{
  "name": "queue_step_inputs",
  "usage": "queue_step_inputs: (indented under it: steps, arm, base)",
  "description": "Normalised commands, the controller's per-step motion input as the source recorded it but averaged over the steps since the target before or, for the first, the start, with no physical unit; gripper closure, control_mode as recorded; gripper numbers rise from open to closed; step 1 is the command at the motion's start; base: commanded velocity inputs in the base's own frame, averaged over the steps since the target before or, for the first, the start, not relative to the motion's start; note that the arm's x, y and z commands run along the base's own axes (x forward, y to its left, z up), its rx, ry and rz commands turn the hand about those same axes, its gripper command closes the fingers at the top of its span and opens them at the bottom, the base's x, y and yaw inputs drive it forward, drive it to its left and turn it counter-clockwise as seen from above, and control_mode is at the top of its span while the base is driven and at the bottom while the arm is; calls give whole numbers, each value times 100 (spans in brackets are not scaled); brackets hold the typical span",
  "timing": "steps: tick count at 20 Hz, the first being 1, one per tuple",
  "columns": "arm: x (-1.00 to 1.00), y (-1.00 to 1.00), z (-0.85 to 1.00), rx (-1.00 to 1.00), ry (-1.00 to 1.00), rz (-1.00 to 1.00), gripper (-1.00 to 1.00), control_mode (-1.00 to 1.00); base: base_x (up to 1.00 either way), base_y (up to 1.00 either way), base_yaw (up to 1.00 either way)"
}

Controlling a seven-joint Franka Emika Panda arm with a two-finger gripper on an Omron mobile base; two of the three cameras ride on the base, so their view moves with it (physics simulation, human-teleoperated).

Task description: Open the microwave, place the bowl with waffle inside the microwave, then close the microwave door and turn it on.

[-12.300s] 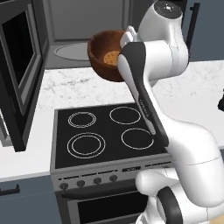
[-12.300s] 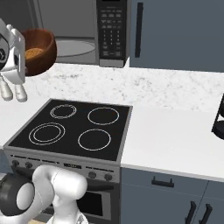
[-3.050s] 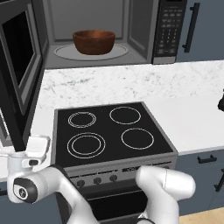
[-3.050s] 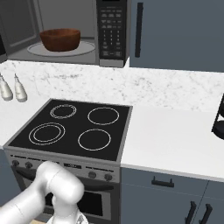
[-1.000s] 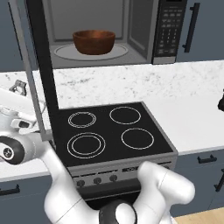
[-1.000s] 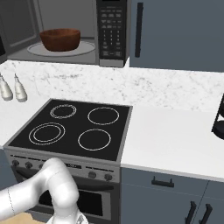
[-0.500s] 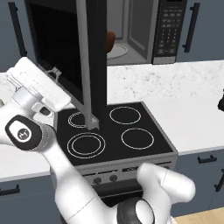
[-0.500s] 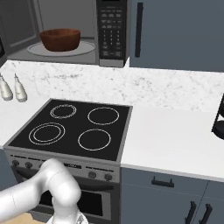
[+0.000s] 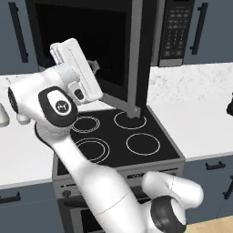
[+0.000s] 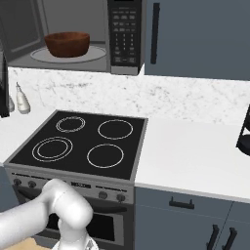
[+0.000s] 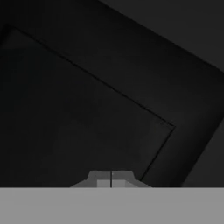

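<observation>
The microwave is mounted above the stove, its keypad panel at the right. Inside, the reddish-brown bowl sits on the glass turntable; the waffle is hidden below the bowl's rim. In the left base view the microwave door stands partly swung, its black window facing me and its grey handle edge over the stove. My gripper is shut and empty, right at the door's outer face. In the hand view the shut gripper points at the dark door window.
The black four-ring stove lies below the microwave, with oven knobs along its front. Two small bottles stand on the marble counter at the left. White counter stretches right, with a dark object at its far edge.
The door has swung from wide open at the left across the microwave's front, towards shut. My arm rose from low left and followed it, hand against the door's outer face.
</observation>
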Motion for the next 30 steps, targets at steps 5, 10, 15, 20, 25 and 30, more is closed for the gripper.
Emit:
queue_step_inputs:
  steps: [5, 10, 15, 20, 25, 30]
  arm:
    - [76, -100, 2, 33, 9, 12, 100, -100]
    - [100, -100, 0, 28, 0, 14, 100, -100]
    - [100, -85, -3, 21, -1, 15, 100, -100]
    - [100, -68, -1, 17, -4, 18, 100, -100]
    - [100, -44, -3, 13, -4, 25, 100, -100]
    - [100, -33, -12, 9, 0, 26, 100, -100]
  base:
    - [0, 0, 0]
    - [0, 0, 0]
    - [0, 0, 0]
    - [0, 0, 0]
    - [0, 0, 0]
    - [0, 0, 0]
